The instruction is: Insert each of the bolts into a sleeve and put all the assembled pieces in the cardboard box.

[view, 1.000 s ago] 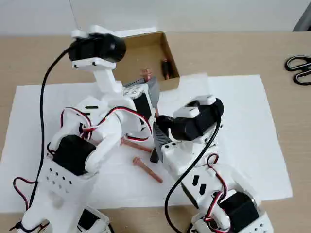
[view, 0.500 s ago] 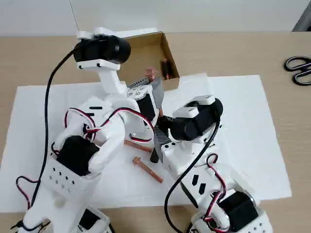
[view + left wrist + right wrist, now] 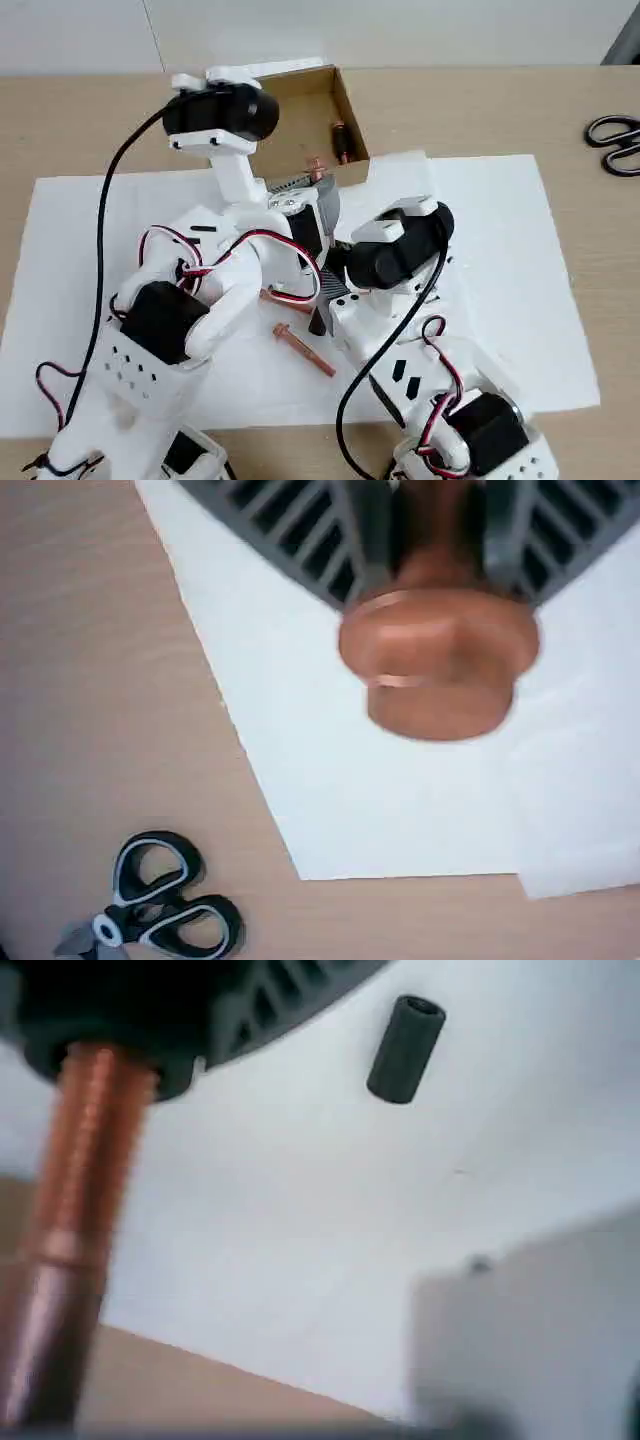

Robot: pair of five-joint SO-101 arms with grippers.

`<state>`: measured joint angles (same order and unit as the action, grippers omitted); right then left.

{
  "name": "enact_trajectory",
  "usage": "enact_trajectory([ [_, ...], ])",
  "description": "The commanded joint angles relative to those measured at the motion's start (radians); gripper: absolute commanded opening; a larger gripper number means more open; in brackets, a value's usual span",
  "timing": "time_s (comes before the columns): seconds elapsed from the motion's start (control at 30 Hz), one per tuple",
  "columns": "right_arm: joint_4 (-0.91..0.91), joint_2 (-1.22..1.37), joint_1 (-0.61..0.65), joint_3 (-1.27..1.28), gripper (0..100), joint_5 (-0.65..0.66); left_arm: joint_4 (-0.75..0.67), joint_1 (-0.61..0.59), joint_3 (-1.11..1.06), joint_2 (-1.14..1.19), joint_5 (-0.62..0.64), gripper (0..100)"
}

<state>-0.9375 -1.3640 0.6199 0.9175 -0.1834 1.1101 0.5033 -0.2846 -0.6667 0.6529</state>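
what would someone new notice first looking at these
Probably the copper bolt clamped in the left gripper, held right at the edge of the cardboard box. Next, a loose bolt lying on the white sheet between the two arms. A pair of scissors lies well off to the right of the sheet in the high view.

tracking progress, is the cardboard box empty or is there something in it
Not empty. In the high view, one copper-and-dark piece lies inside the cardboard box, against a side wall.
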Motion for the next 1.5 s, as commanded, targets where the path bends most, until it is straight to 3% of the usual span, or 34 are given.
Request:
enact_trajectory([
  [0.0, 0.025, -0.004, -0.002, -0.009, 0.2, -0.009, 0.046, 0.006, 0.004, -0.026, 0.005, 15],
  [0.2, 0.027, -0.004, -0.004, -0.009, 0.2, -0.006, 0.054, 0.008, 0.002, -0.026, 0.061, 33],
  [0.7, 0.056, 0.024, -0.005, -0.011, 0.2, -0.003, 0.046, 0.083, -0.001, -0.023, 0.063, 34],
  [0.8, 0.054, 0.024, -0.005, -0.015, 0.2, -0.003, 0.026, 0.08, -0.002, -0.021, 0.063, 29],
  [0.93, 0.051, 0.024, -0.005, -0.015, 0.2, -0.003, -0.008, 0.02, -0.002, -0.018, 0.048, 1],
  [1.1, 0.056, 0.024, -0.005, -0.017, 0.2, -0.003, -0.002, -0.015, -0.027, -0.025, 0.017, 1],
  [1.47, 0.084, 0.033, -0.081, -0.054, 0.2, -0.002, -0.003, 0.029, -0.058, -0.026, 0.018, 1],
])
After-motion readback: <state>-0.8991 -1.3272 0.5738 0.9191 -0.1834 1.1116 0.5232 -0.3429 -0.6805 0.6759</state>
